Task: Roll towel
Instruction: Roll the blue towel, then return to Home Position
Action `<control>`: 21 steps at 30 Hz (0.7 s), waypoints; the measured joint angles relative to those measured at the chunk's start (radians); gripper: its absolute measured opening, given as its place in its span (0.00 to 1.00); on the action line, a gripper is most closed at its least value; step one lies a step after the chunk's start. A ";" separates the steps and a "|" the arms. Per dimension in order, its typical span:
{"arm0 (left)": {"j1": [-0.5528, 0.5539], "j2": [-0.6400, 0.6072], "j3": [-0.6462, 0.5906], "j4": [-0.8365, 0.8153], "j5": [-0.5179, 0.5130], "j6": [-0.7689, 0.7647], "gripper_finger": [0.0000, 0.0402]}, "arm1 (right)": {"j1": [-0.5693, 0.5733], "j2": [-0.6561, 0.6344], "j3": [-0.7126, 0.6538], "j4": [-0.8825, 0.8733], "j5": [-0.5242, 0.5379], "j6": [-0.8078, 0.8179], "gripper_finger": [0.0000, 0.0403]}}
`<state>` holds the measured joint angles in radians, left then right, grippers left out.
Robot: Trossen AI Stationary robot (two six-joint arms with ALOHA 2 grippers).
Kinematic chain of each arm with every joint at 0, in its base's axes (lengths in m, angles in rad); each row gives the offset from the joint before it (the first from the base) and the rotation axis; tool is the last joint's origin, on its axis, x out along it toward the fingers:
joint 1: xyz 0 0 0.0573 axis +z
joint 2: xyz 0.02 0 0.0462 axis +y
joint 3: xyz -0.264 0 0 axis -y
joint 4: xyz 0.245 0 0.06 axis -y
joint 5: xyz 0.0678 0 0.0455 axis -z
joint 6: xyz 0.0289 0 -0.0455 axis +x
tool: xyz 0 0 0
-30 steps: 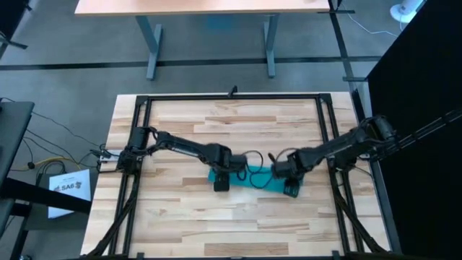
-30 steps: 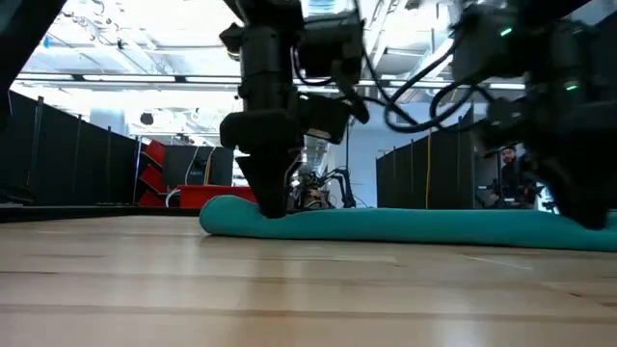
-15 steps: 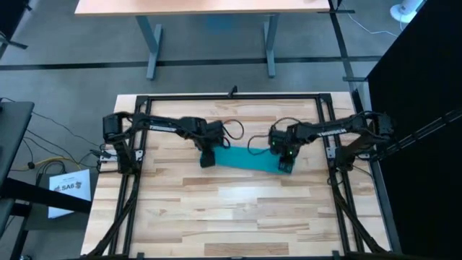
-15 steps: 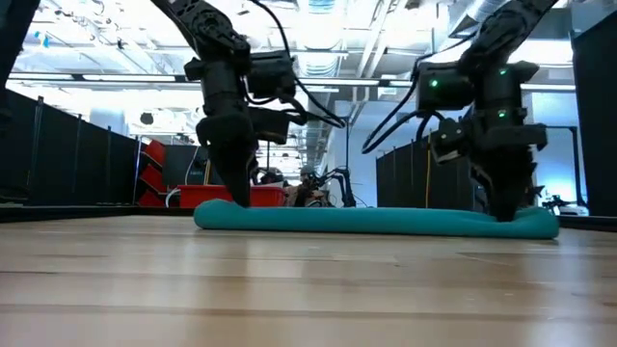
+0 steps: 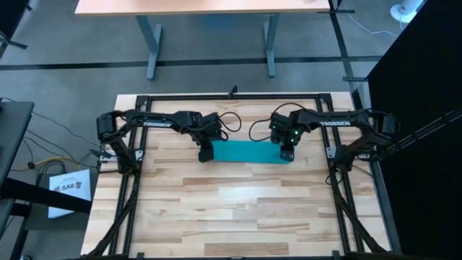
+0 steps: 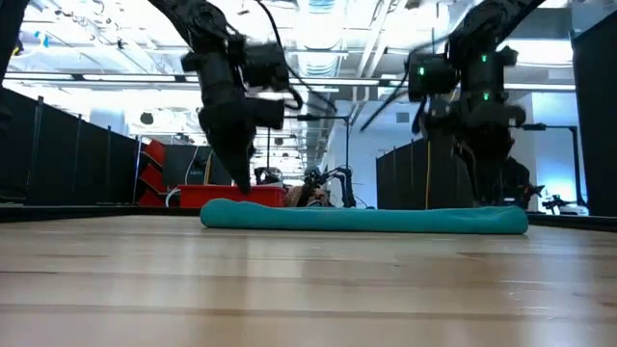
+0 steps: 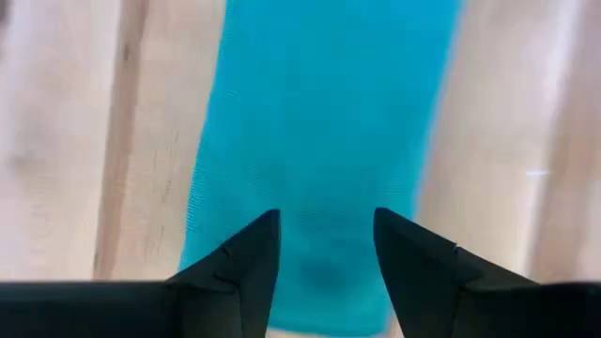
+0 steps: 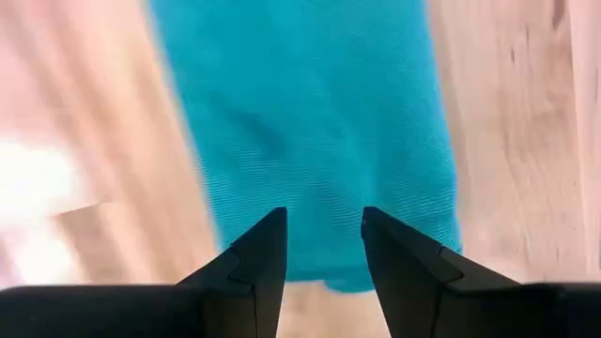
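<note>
Towel (image 5: 245, 152) lay flat in a long teal band across the middle of the tabletop (image 5: 231, 209), its ends squared off. Left pincer (image 5: 206, 152) hung over one end, fingers parted and holding nothing. Right pincer (image 5: 286, 153) hung over the other end, likewise spread and empty. Bare wood stretched wide toward the near edge, less toward the far edge.

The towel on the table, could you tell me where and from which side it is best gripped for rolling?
Probably at its two short ends, from above. The towel lies as a flat, long band on the table, and the left gripper and right gripper hang open over those ends, so each could pinch an end edge.
</note>
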<state>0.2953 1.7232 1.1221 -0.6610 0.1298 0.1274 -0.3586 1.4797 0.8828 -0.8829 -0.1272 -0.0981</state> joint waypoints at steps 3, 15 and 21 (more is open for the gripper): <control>-0.021 -0.065 0.000 -0.030 -0.002 -0.047 0.39 | 0.044 -0.057 0.052 -0.110 -0.001 0.027 0.32; -0.197 -0.276 0.162 -0.167 -0.026 -0.465 0.38 | 0.362 -0.347 0.132 -0.509 -0.008 0.496 0.32; -0.320 -0.277 0.205 -0.218 -0.054 -0.430 0.08 | 0.529 -0.484 0.127 -0.480 -0.009 0.609 0.12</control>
<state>-0.0247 1.4464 1.3275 -0.8790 0.0761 -0.3028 0.1701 0.9959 1.0101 -1.3630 -0.1365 0.5112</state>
